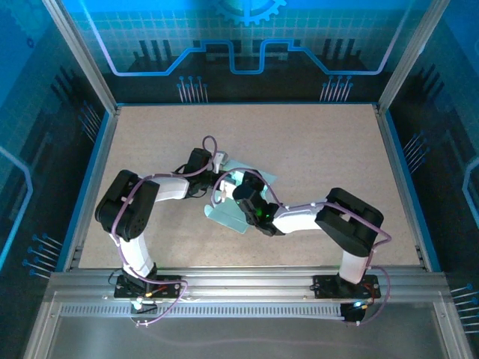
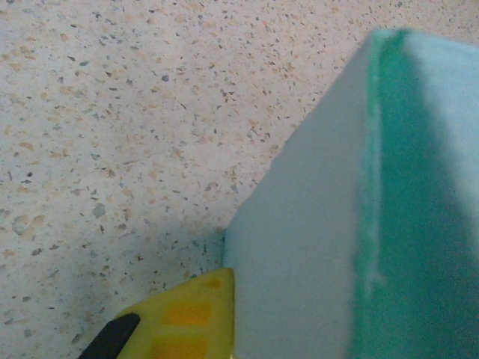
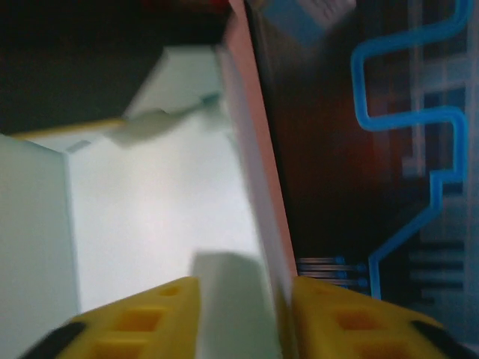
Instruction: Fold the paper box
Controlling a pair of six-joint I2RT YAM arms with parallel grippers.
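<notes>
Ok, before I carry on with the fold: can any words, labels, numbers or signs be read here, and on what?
None: no words, numbers or labels can be read.
The paper box: plain pale card, no print visible.
The back panel: a gear outline and blue circuit-like lines, a graphic only, with no letters or digits.
</notes>
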